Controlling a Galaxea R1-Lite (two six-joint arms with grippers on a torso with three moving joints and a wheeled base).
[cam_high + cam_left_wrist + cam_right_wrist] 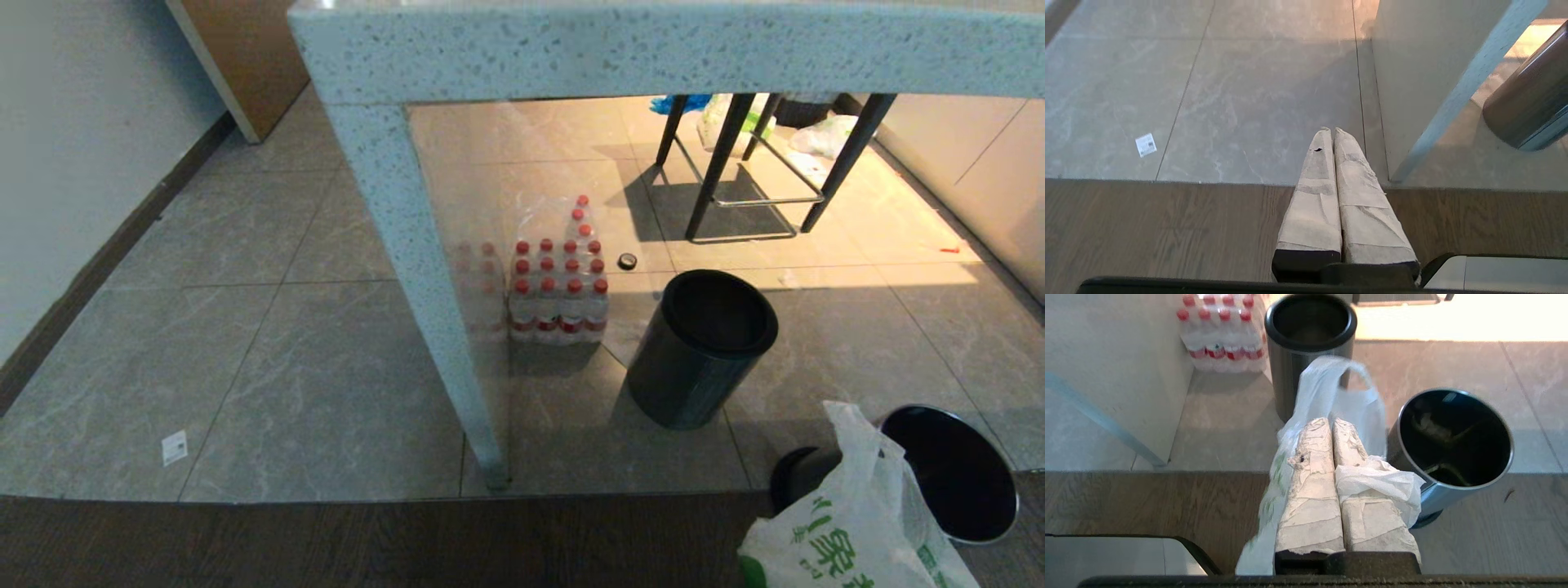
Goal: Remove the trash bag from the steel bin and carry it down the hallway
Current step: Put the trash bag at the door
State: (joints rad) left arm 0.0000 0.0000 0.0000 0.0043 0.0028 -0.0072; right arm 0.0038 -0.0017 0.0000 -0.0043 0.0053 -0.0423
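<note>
My right gripper [1331, 421] is shut on the trash bag [1312, 392], a thin white bag with green print. Film is bunched over one finger [1372, 522], and a loop handle stands up past the tips. In the head view the trash bag [849, 531] hangs at the bottom right, clear of the bin. The steel bin [1437, 498] leans tilted just beside it, with a bare shiny rim [1015, 490] and a dark inside. A black round piece [796, 482] lies at its foot. My left gripper [1331, 130] is shut on nothing, well above the floor.
A second dark bin [694, 376] with a black rim ring stands upright under the speckled table, near its slanted leg [424, 278]. A pack of red-capped water bottles [559, 302] sits behind it. A black-legged stool [751, 171] and bags are farther back. Wood flooring meets grey tile.
</note>
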